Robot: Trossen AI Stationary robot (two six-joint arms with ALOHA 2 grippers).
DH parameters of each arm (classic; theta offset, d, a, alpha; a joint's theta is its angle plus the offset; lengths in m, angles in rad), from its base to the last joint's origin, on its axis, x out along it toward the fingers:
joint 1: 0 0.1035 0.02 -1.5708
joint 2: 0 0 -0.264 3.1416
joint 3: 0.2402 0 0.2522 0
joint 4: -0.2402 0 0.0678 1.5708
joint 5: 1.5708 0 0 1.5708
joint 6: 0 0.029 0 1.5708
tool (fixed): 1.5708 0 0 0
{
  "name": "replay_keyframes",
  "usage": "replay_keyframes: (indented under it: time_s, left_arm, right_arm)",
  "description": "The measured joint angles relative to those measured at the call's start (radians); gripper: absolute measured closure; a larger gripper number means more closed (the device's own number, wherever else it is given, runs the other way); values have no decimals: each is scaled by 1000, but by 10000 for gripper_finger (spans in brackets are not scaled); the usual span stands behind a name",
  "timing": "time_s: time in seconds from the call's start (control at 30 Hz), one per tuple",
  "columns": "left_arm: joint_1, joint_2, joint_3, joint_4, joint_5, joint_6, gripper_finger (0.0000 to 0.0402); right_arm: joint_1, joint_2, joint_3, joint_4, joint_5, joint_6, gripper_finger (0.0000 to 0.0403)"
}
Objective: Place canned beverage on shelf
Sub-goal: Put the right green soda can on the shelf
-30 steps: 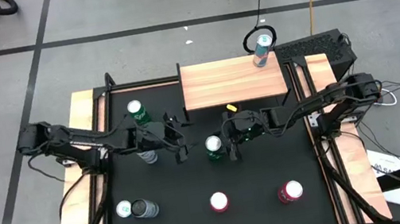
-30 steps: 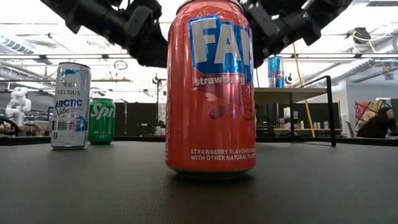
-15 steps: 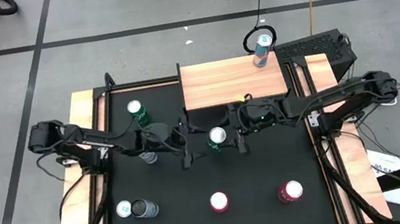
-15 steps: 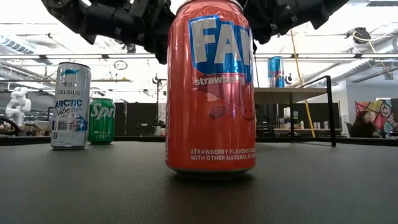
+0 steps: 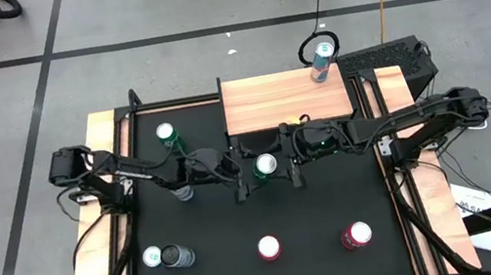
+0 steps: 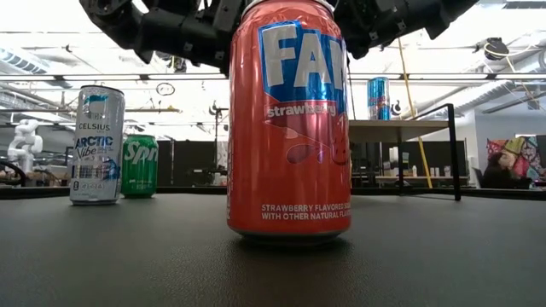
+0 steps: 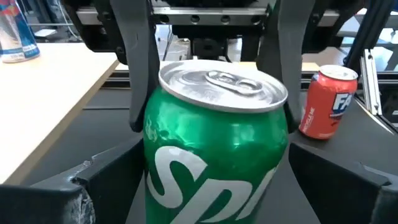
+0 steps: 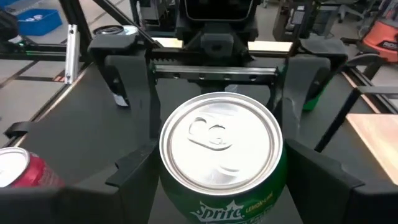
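Note:
A green Sprite can (image 5: 266,165) stands upright between my two grippers, just in front of the light-wood shelf (image 5: 270,104). My right gripper (image 5: 287,161) is shut on it from the table's right. My left gripper (image 5: 243,171) is open. Its fingers stand on either side of the can (image 7: 214,149) from the table's left; I cannot tell whether they touch it. In the low view both grippers show high up, and the can is hidden behind a red Fanta can (image 6: 288,119). A blue can (image 5: 319,65) stands on the shelf's far right corner. My right gripper pinches the green can's side wall (image 8: 281,180) between its two fingers, below the rim. The fingers slant down from the table's right. The can stays upright, its silver top (image 8: 221,142) up. Its base does not show.
Another green can (image 5: 166,133) and a white Celsius can (image 5: 181,193) stand at the left under my left arm. Two cans (image 5: 166,258) stand front left, and two red ones (image 5: 269,247) (image 5: 356,234) stand near the front edge. A person (image 6: 503,166) sits in the room behind.
My right gripper has carried the green can up and toward the far edge, closer to the shelf; the can stays upright. My left gripper has gone toward the table's right until its open fingers stand around the can.

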Motion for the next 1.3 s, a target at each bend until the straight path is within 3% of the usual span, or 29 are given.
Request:
replay_keyframes:
  time_s: [0.2, 0.5, 0.63, 0.87, 1.07, 1.3]
  left_arm:
    - [8, 9, 12, -4, 0, 0, 21]
    - [11, 9, 12, 4, 6, 3, 129]
    - [30, 8, 11, 3, -6, 0, 130]
    - [91, 8, 10, 39, -62, 0, 117]
    - [150, 11, 38, 44, -61, 0, 115]
    - [198, 10, 128, 7, -53, 27, 113]
  right_arm:
    - [0, 0, 0, -7, -11, 0, 117]
    - [-1, -17, 0, -11, -47, 2, 86]
    - [1, -100, 2, -37, 19, 6, 85]
    - [0, -307, 3, -209, 281, 42, 88]
    - [1, -401, 3, -327, 281, 71, 89]
    - [2, -415, 2, -355, 286, 80, 89]
